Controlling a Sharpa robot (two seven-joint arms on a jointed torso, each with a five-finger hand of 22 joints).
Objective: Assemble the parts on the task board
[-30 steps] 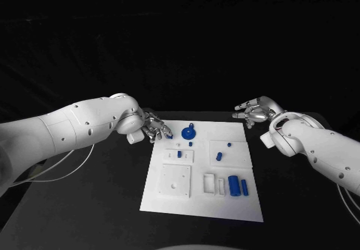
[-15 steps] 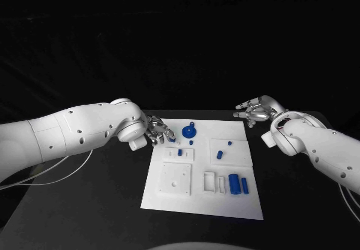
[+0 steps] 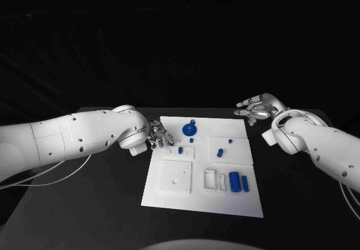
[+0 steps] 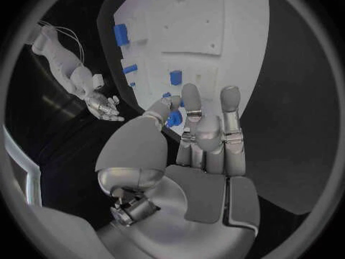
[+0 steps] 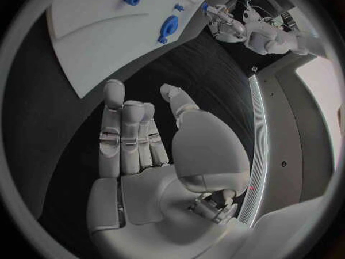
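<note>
On the black table (image 3: 90,208) before me lies the white task board (image 3: 206,200), and the small blue parts are spread over it: a round disc-like part (image 3: 189,128) near the far edge, a short peg (image 3: 219,153) in the middle, two longer cylinders (image 3: 239,182) side by side near the right edge, and a tiny piece (image 3: 180,150) in the small recessed block close to my left robot hand.

I judge these parts to be light, stiff plastic, smooth and a little slippery. They should not bend or break easily, but they can roll or slip away (the cylinders especially). I would take a cylinder across its middle, between thumb and fingertip, and the disc by its rim.

My left robot hand (image 3: 157,134) is at the left edge of the board, near the far corner, just beside the small block. In the left wrist view its fingers (image 4: 230,106) are unevenly bent over the board, with the thumb tip close against a fingertip; something blue shows by the thumb tip, but I cannot tell whether it is pinched or lies on the board behind.

My right robot hand (image 3: 255,110) hovers beyond the far right corner of the board, over the table, well apart from the parts. Its fingers (image 5: 114,103) are stretched out and loosely spread, and it holds nothing.
</note>
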